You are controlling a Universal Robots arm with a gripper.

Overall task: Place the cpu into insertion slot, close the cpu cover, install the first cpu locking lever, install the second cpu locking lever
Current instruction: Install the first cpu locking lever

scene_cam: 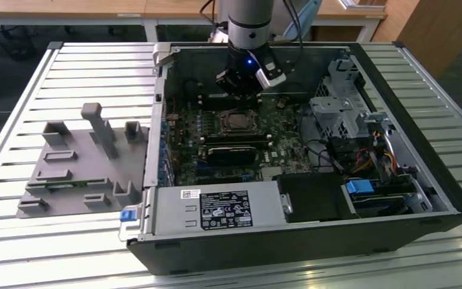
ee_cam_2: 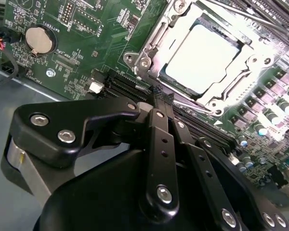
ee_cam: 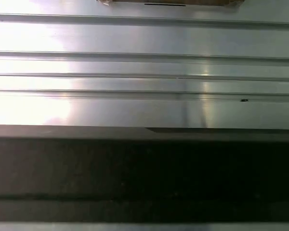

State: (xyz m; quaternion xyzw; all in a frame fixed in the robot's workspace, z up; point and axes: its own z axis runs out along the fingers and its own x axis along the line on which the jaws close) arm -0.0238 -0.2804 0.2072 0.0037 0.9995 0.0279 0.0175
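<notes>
In the exterior view, the grey robot arm's black gripper (scene_cam: 243,90) hangs inside the open black computer case (scene_cam: 295,241), over the far part of the green circuit board (scene_cam: 215,135). Just on the near side of it sits the small square insertion slot (scene_cam: 235,122) with its metal rim. The case lies on a slatted silver metal table (scene_cam: 22,253), and a grey plastic fixture block with upright posts (scene_cam: 79,162) stands on the table to the exterior view's left of the case. A silver power supply box with a white label (scene_cam: 215,211) fills the near corner of the case.

In the second wrist view, the gripper's black fingers (ee_cam_2: 161,103) are pressed together with nothing between them, tips close to the edge of the socket. The small flat silvery cpu (ee_cam_2: 202,57) lies seated in the insertion slot (ee_cam_2: 156,70), and the thin shiny cpu cover (ee_cam_2: 233,84) frames it, lying flat around the chip. A round silver coin battery (ee_cam_2: 38,40) sits on the green board well apart from the socket.

In the first wrist view, ribbed silver metal slats (ee_cam: 144,62) run across, with a dark band (ee_cam: 144,173) beside them.
</notes>
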